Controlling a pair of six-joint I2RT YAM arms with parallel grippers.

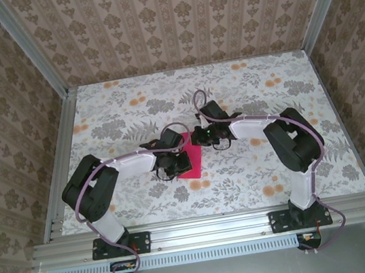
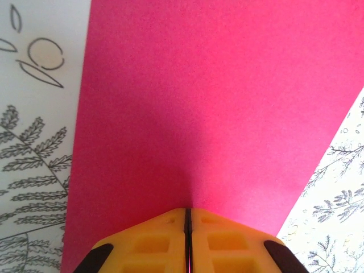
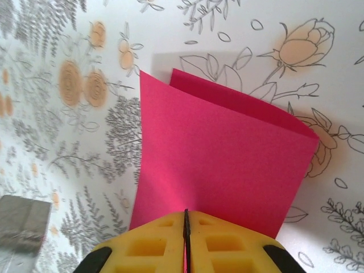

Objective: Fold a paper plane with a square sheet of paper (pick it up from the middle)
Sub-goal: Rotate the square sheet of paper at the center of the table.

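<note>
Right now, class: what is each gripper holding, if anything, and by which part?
Neither holds the square sheet of paper, doubled over. The left gripper and the right gripper are each over the face of it, jaws shut.

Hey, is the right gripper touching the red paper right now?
Touching. In the right wrist view the right gripper is shut over the face of the paper.
</note>
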